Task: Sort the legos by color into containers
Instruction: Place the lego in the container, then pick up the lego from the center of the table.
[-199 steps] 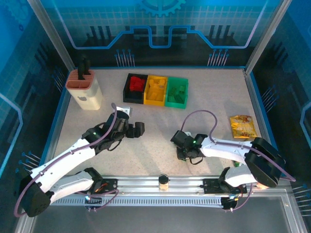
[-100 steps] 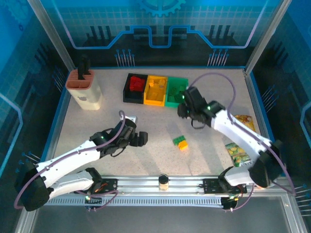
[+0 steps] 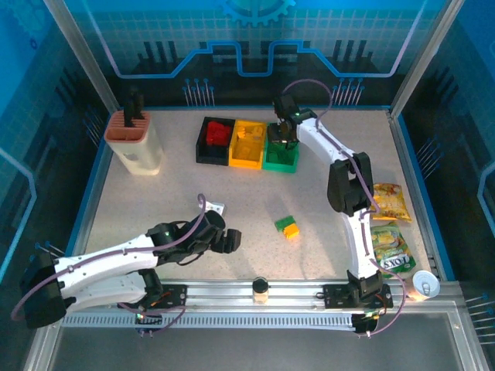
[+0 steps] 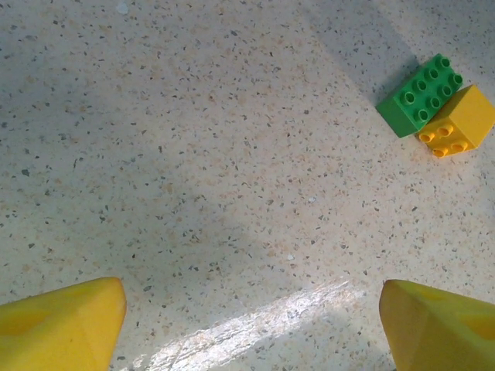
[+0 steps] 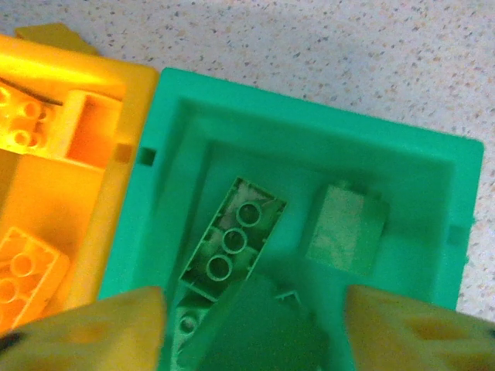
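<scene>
Three bins stand side by side at the back: black [image 3: 203,147] with red legos, yellow [image 3: 247,145] and green [image 3: 281,157]. My right gripper [image 3: 283,137] hovers over the green bin [image 5: 309,108], open, its yellow fingers [image 5: 85,332] wide apart. A blurred green brick [image 5: 255,325] lies between and below them, touching neither, with other green legos [image 5: 232,236] on the bin floor. A green brick [image 3: 284,222] and a yellow brick [image 3: 291,230] touch each other mid-table. My left gripper [image 3: 230,241] is open low over bare table, left of that pair [image 4: 420,94].
A beige knife block [image 3: 137,143] stands at the back left. Two snack bags [image 3: 387,202] [image 3: 387,249] and a can [image 3: 425,284] lie along the right side. A small white object [image 3: 215,207] rests beside the left arm.
My right arm has swung from the near table to the back, over the green bin. The green and yellow bricks now show mid-table. My left gripper has shifted nearer and to the right.
</scene>
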